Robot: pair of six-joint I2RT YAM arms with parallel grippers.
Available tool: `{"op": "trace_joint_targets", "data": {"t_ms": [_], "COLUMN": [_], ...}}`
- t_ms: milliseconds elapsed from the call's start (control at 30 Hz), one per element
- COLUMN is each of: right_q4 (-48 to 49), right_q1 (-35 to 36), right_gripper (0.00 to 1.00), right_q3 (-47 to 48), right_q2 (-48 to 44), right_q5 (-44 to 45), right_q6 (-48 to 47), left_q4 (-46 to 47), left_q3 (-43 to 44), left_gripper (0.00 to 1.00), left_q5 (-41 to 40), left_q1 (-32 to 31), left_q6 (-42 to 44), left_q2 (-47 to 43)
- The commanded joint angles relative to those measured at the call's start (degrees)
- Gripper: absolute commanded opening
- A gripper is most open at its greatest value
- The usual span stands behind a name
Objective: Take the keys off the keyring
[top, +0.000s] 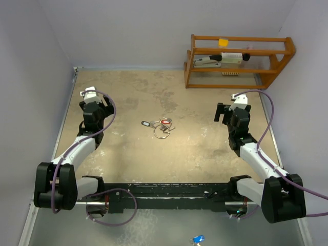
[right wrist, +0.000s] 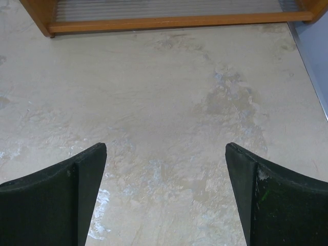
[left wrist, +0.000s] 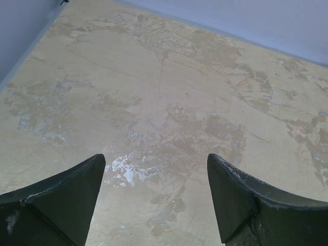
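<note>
**A:** Top view first: where do the keys lie?

**B:** Mid-frame on the table (top: 200, 154). The keyring (top: 162, 131) lies flat, with the red key (top: 165, 122) at its upper edge and the black key (top: 147, 123) just out to the upper left. Whether either is threaded on the ring is too small to tell. Bare table surrounds them on every side.

**A:** And the arms?

**B:** The left hand (top: 102, 105) sits at centre left, near the left wall (top: 31, 102). The right hand (top: 223, 111) is at centre right, below the wooden rack (top: 238, 61) in the upper right corner. Both are well apart from the keys.

**A:** Left wrist view?

**B:** Its dark fingers (left wrist: 61, 205) stand wide at the bottom corners, with nothing between them. Mottled table runs ahead to the wall along the top and upper left of the frame.

**A:** Right wrist view?

**B:** That hand's fingers (right wrist: 51, 200) are also spread wide, with only table between them. The rack's lower rail crosses the top of the frame, and the table edge (right wrist: 303, 54) cuts the upper right corner.
</note>
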Motion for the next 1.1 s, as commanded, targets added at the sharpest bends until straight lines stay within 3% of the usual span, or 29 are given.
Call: {"op": "trace_joint_targets", "data": {"t_ms": [0, 367, 400, 433, 667, 933, 1067], "right_q4": [1.1, -0.1, -0.1, -0.4, -5.4, -5.8, -7.0], "right_q1": [0.2, 0.1, 0.1, 0.2, 0.1, 1.3, 5.8], "right_gripper": [1.00, 1.00, 1.00, 1.00, 1.00, 1.00, 0.88], "right_q3": [0.9, 0.9, 1.1, 1.5, 5.7, 7.9, 9.8], "right_q2": [-0.8, -0.8, -0.8, -0.7, 2.0, 3.6, 4.2], "right_q5": [1.3, 1.8, 0.9, 0.1, -6.6, -16.4, -18.8], "right_q6": [1.2, 5.6, 5.3, 5.2, 6.0, 0.2, -1.4], "left_q4": [1.4, 1.0, 0.3, -0.1, 0.2, 0.3, 3.8], "left_q3": [-0.7, 0.6, 1.3, 1.8, 3.3, 4.7, 2.3], "left_gripper": [0.78, 0.78, 0.87, 0.91, 0.91, 0.91, 0.91], "left_q5": [-1.3, -2.1, -1.7, -0.4, 6.0, 10.3, 11.8], "left_q1": [-0.6, -0.9, -0.9, -0.9, -1.0, -1.5, -1.6], "left_q6": [1.2, -1.2, -1.9, -2.2, -3.6, -4.1, -5.9], "left_q2": [-2.2, -1.9, -1.8, -1.7, -0.9, 0.7, -0.6]}}
